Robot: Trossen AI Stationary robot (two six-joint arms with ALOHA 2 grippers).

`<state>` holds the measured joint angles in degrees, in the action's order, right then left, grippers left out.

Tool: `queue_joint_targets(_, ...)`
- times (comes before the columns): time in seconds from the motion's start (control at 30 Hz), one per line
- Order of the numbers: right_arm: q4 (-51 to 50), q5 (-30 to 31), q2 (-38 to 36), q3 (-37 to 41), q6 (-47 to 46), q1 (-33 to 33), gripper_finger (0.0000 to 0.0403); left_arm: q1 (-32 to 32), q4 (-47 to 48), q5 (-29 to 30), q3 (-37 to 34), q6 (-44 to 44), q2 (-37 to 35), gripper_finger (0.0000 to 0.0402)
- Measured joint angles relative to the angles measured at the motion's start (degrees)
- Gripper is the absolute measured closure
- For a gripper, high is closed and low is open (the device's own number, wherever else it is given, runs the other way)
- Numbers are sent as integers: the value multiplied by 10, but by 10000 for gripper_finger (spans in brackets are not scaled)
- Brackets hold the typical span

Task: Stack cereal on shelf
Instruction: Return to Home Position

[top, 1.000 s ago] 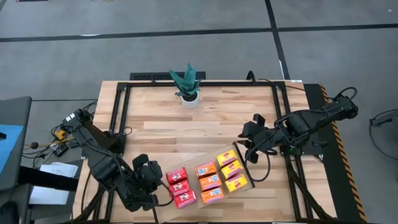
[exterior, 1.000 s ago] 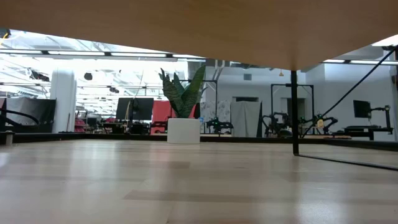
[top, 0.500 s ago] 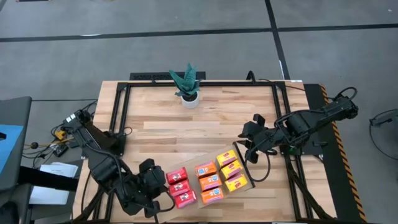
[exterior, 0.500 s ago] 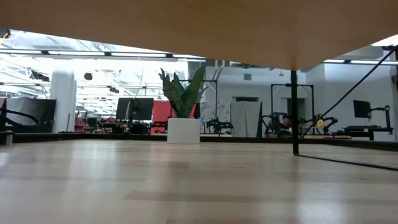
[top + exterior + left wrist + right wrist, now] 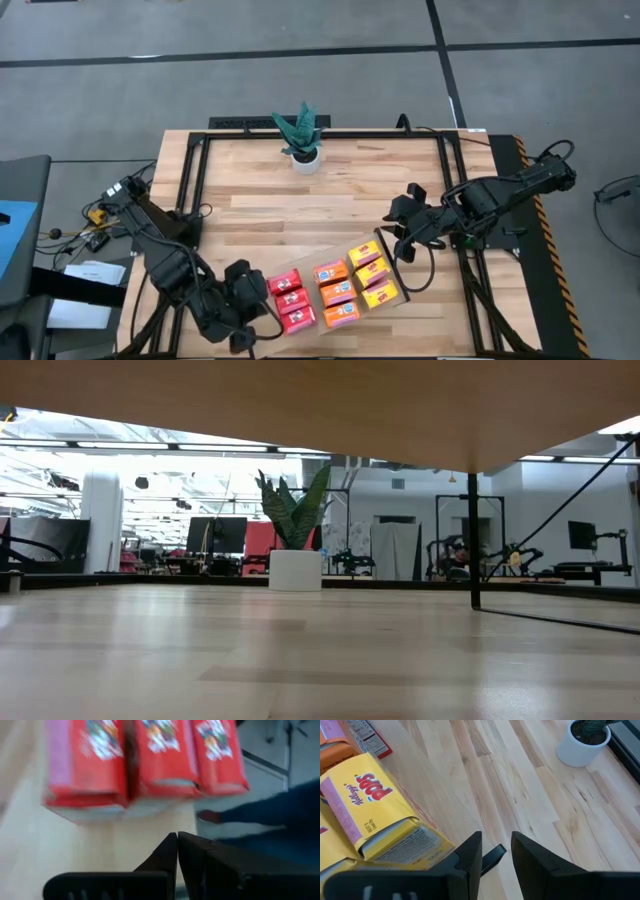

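Observation:
The shelf (image 5: 310, 288), a light-wood board, stands slantwise at the table's near side; the low view looks up at its underside (image 5: 300, 400) and one thin black leg (image 5: 472, 540). The cereal sits on it in rows: red boxes (image 5: 290, 300), orange boxes (image 5: 336, 294) and yellow boxes (image 5: 372, 272). My left gripper (image 5: 258, 312) is shut at the shelf's left end, its tips (image 5: 177, 840) just short of the red boxes (image 5: 140, 760); I cannot tell whether it touches the board. My right gripper (image 5: 398, 250) is at the shelf's right end beside the yellow boxes (image 5: 365, 805). My right gripper (image 5: 496, 851) has a small black piece at the shelf's right end (image 5: 493, 858) between its two fingers. The fingers come slanting down from the table's right side. How the piece joins the board is hidden by the fingers.
A potted plant in a white pot (image 5: 303, 140) stands at the table's far middle, also seen in the low view (image 5: 295, 535). A black frame (image 5: 190, 180) runs round the tabletop. Bare slatted wood lies between the plant and the shelf.
My left gripper's head has turned and shifted a little toward the table's near edge beside the red boxes. The shelf, the cereal and my right gripper have kept still.

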<state>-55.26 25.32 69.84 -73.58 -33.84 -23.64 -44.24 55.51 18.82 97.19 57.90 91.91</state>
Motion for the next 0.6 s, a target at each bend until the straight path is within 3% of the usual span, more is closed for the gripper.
queue_joint_targets(0.1,3,0,0,0,11,0,274,0,-3,-24,7,12,-10,400)
queue_joint_targets(0.3,28,0,0,-9,50,1,274,0,-10,-14,41,2,-49,400)
queue_joint_targets(0.5,43,2,0,-88,130,1,274,0,-21,-6,48,3,-72,400)
queue_joint_targets(0.6,22,3,-2,-136,198,1,274,0,-4,10,48,-43,-72,400)
